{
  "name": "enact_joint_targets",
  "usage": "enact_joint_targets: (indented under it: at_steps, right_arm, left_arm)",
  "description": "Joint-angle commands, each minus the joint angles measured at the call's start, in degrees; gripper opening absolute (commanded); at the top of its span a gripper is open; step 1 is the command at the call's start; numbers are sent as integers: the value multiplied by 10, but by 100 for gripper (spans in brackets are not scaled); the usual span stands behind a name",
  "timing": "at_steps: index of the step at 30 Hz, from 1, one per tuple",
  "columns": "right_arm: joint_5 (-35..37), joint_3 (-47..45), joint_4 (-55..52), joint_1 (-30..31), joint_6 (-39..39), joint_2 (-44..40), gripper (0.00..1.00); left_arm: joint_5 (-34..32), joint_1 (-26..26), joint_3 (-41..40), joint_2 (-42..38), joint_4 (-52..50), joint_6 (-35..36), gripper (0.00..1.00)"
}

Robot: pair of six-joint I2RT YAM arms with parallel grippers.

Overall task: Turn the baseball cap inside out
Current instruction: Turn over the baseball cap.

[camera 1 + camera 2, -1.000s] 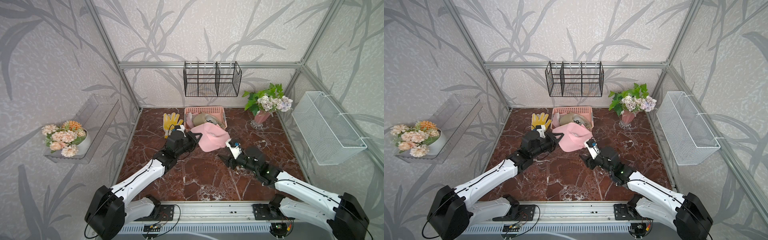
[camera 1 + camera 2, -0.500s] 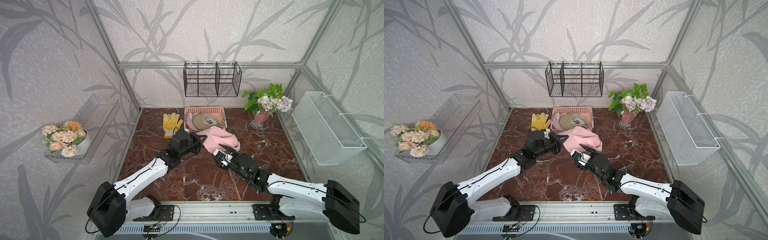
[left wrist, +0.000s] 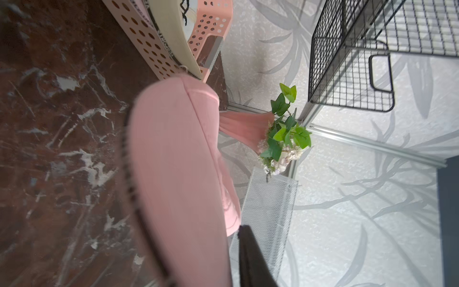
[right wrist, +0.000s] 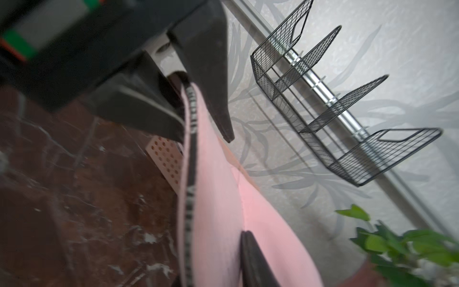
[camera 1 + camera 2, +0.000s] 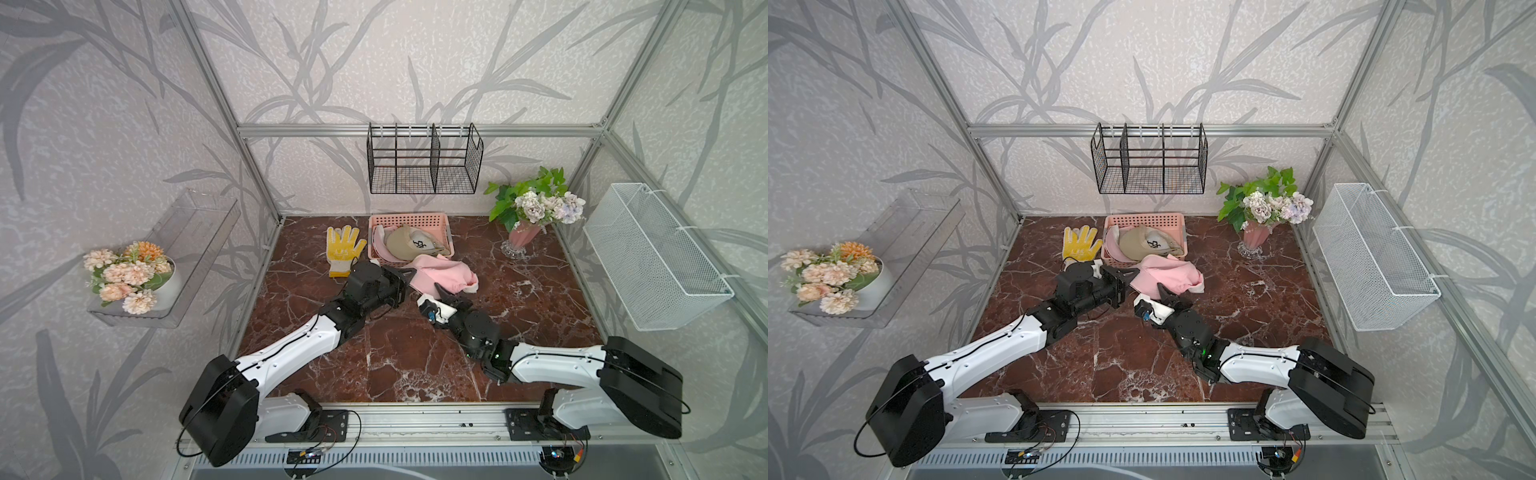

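The pink baseball cap (image 5: 446, 274) (image 5: 1169, 274) hangs crumpled in the air over the marble table just in front of the pink basket. My left gripper (image 5: 409, 277) (image 5: 1131, 275) is at the cap's left end. In the right wrist view its fingers (image 4: 218, 111) stand apart with the cap's black-and-white rim band between them, so it is open. My right gripper (image 5: 446, 293) (image 5: 1169, 293) is at the cap's near edge. One dark finger (image 4: 253, 261) presses flat on the pink fabric (image 4: 216, 211); the other is hidden behind the cloth. In the left wrist view the cap (image 3: 173, 161) hides one finger.
A pink basket (image 5: 409, 218) behind the cap holds a beige cap (image 5: 409, 245). A yellow glove (image 5: 343, 249) lies to its left and a vase of flowers (image 5: 536, 212) stands at the back right. A black wire rack (image 5: 424, 158) and a white mesh basket (image 5: 652, 257) hang on the walls.
The cap is still up in the air over the table. My right gripper moved left to its near edge and is closing on it. My left gripper's fingers have parted.
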Motion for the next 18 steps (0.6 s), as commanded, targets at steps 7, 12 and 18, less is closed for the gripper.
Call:
enact_joint_targets:
  at_steps: [7,12,18]
  right_arm:
    - [81,35,-56,-7,36,-60,0]
    - [-41,96,-394,-77,232,-179,0]
    - [-273,183,-626,-204,371,-233,0]
  left_arm:
    - [-71,-16,45,-53,-15,223,100]
    - [-155,-16,85,-85,-64,534,100]
    - [-104,-15,131,-72,-124,922,100]
